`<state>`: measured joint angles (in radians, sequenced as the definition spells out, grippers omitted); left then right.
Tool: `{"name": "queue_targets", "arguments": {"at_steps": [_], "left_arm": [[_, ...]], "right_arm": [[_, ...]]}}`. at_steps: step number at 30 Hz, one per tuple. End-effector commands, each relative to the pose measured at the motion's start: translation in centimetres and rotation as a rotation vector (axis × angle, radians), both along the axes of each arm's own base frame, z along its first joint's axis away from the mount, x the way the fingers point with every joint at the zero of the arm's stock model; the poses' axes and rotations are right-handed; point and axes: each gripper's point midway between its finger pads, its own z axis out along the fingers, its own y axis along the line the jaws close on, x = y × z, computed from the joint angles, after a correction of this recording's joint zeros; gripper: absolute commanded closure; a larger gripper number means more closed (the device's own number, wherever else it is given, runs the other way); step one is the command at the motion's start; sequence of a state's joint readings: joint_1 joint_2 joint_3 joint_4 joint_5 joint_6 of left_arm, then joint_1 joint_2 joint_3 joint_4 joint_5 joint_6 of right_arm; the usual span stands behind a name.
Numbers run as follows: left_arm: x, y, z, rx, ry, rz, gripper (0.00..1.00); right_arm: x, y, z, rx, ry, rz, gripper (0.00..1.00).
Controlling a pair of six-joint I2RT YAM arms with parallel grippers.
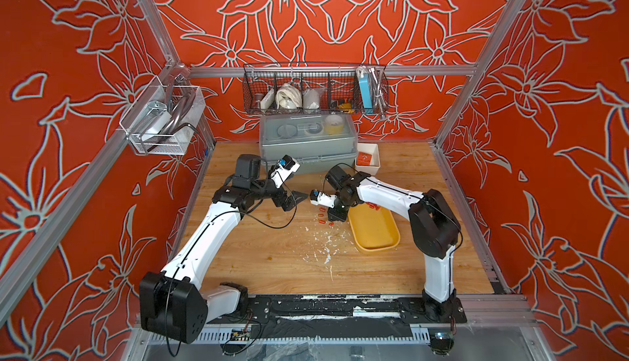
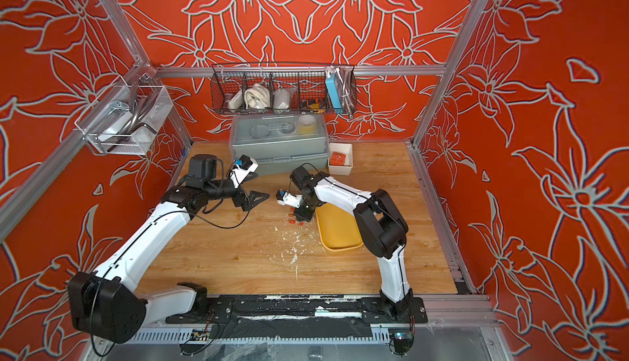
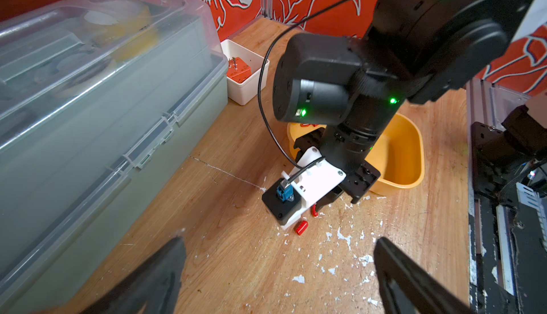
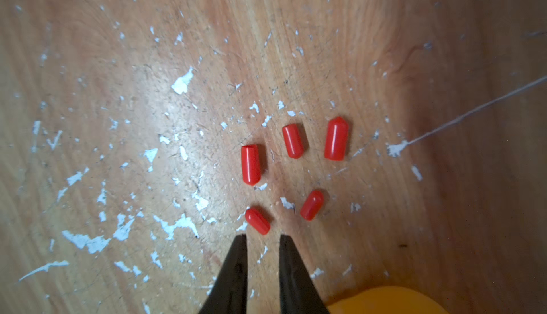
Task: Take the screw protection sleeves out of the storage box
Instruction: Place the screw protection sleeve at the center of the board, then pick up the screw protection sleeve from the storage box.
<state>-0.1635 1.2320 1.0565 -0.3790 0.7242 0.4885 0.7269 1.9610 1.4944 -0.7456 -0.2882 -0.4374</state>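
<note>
While the right gripper (image 4: pixel 262 237) stands slightly apart, nearest sleeve (image 4: pixel 257 221) lies just beyond it.

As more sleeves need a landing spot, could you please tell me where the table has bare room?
Free: the flecked wood between the left arm, storage box and front rail. Crowded: five sleeves lie by the right tool, beside the box's corner.

A scuffed wooden table (image 1: pixel 272 267), flecked with white chips (image 1: pixel 327 259), carried a large grey lidded box (image 1: pixel 306 151) at its far edge, a small white bin (image 1: pixel 367 171) just beside it and a yellow tray (image 1: pixel 374 233) nearer the front. Five red sleeves (image 4: pixel 251 164) lay loose on the wood near the tray.
</note>
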Motion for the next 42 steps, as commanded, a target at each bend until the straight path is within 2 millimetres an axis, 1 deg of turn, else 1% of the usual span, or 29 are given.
{"name": "queue_targets", "arguments": {"at_steps": [1,3,6,10,15,17,20,23,25,32,36,42], "left_arm": [[-0.7,-0.6,0.1,-0.031,0.028,-0.035,0.02],[-0.9,-0.8,0.0,-0.040,0.031,-0.047,0.02],[-1.4,-1.5,-0.1,-0.063,0.037,-0.081,0.02],[-2.5,-3.2,-0.8,-0.079,0.044,-0.150,0.02],[-4.3,-6.4,-2.9,-0.060,0.042,-0.253,0.02],[-5.1,-7.8,-3.9,-0.057,0.062,-0.294,0.02],[-6.8,-9.6,-5.3,-0.051,0.085,-0.364,0.02],[-8.3,-10.7,-6.4,-0.034,0.088,-0.430,0.02],[-8.8,-10.9,-6.8,-0.024,0.082,-0.452,0.02],[-8.9,-10.9,-6.7,-0.016,0.057,-0.458,0.02],[-8.9,-10.9,-6.7,-0.015,0.055,-0.459,0.02],[-9.0,-10.8,-6.8,-0.010,0.052,-0.463,0.02]], "right_arm": [[-0.6,-1.3,3.1,0.022,-0.033,-0.001,0.79],[-0.7,-2.0,4.4,0.039,-0.053,-0.010,0.78],[-0.7,-3.7,5.9,0.054,-0.080,-0.037,0.75],[-0.1,-7.1,7.0,0.046,-0.125,-0.113,0.70],[1.7,-12.2,6.7,0.004,-0.181,-0.255,0.61],[2.4,-14.1,6.0,-0.038,-0.206,-0.299,0.58],[3.1,-15.9,4.6,-0.092,-0.248,-0.321,0.57],[3.9,-16.9,3.1,-0.140,-0.266,-0.328,0.58],[4.5,-17.2,2.3,-0.167,-0.266,-0.329,0.59],[6.5,-17.4,0.0,-0.241,-0.252,-0.334,0.66],[6.9,-17.4,-1.2,-0.271,-0.237,-0.320,0.70],[7.3,-17.6,-2.5,-0.304,-0.227,-0.297,0.74]]}}
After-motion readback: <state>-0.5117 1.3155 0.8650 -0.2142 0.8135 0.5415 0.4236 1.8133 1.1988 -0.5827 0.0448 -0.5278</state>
